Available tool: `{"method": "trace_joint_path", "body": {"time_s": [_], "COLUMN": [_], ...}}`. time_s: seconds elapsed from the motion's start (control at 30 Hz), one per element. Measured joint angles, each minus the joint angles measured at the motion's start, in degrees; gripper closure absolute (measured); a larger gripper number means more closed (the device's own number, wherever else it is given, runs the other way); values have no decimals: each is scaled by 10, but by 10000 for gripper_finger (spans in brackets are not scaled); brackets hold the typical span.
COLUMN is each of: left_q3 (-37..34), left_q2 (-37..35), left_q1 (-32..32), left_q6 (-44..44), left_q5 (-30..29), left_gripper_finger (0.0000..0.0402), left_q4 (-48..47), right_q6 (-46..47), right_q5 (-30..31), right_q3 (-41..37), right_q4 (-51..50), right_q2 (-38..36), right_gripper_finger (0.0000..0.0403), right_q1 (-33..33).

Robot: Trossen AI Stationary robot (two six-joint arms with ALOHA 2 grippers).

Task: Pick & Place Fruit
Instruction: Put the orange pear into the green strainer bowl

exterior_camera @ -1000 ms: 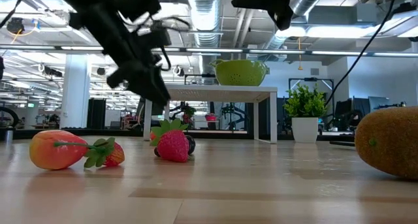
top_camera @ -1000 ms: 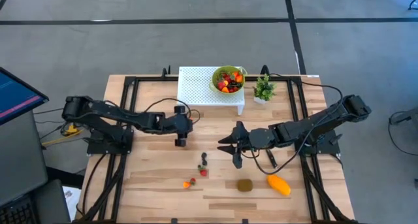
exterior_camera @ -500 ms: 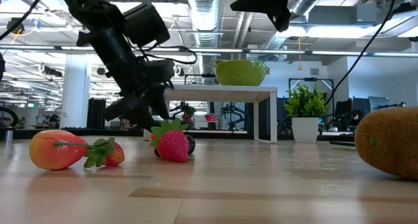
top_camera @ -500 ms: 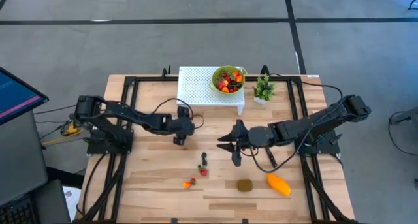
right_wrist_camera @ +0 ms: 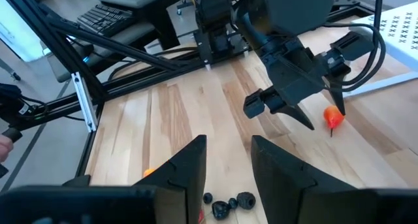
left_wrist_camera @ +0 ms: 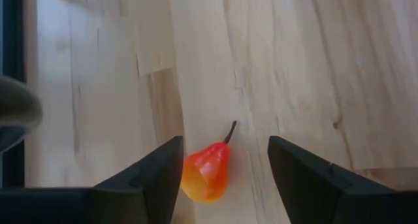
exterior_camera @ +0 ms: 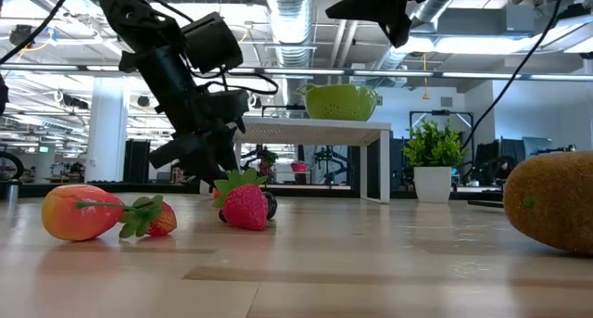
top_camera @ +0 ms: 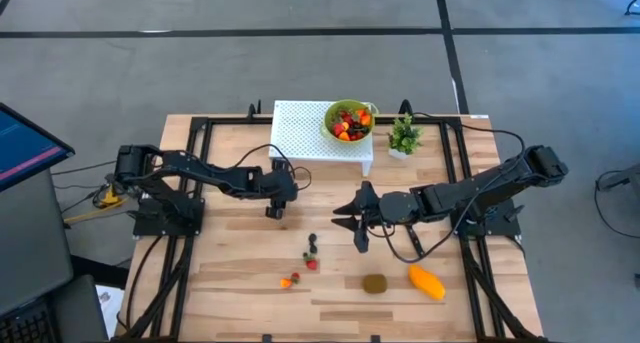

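A small red-orange pear-shaped fruit [left_wrist_camera: 206, 175] lies on its side on the wood between the fingers of my open left gripper [left_wrist_camera: 222, 152], close to one finger. This gripper [top_camera: 272, 212] hangs low, in front of the white stand's left end. My right gripper [top_camera: 350, 228] is open and hovers mid-table above the loose pieces: a strawberry [exterior_camera: 246, 207], dark berries [right_wrist_camera: 228, 204] and an orange piece [exterior_camera: 79, 213]. The brown kiwi [top_camera: 375, 283] and the orange-yellow mango [top_camera: 427, 282] rest near the near edge. A green bowl [top_camera: 349, 121] of fruit stands on the stand.
The white perforated stand [top_camera: 305, 133] sits at the far middle of the table, with a small potted plant [top_camera: 404, 135] to its right. Black frame rails [top_camera: 195, 173] run along both sides. Bare wood lies between the grippers and along the near left.
My left gripper has come down toward the table and shifted slightly toward the far edge, ending with its fingers either side of the small pear-shaped fruit. The fruit on the table has stayed where it was.
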Motion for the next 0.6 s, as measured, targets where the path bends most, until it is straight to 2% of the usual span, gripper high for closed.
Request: {"method": "trace_joint_path", "body": {"time_s": [0.17, 0.4, 0.5, 0.6], "left_q3": [0, 0, 0, 0], "left_q2": [0, -6, -10, -13], "left_q1": [-9, -86, -123, -161], "left_q6": [-1, -8, -55, -145], "left_q5": [-6, -18, -30, -69], "left_gripper_finger": [191, 205, 208, 210], "left_q4": [0, 21, 27, 35], "right_q6": [0, 0, 0, 0], "right_q5": [0, -1, -1, -1], "right_q3": [0, 0, 0, 0], "right_q4": [0, -3, -3, -3], "right_q2": [0, 0, 0, 0], "right_gripper_finger": [288, 288, 288, 288], "right_q1": [0, 0, 1, 5]}}
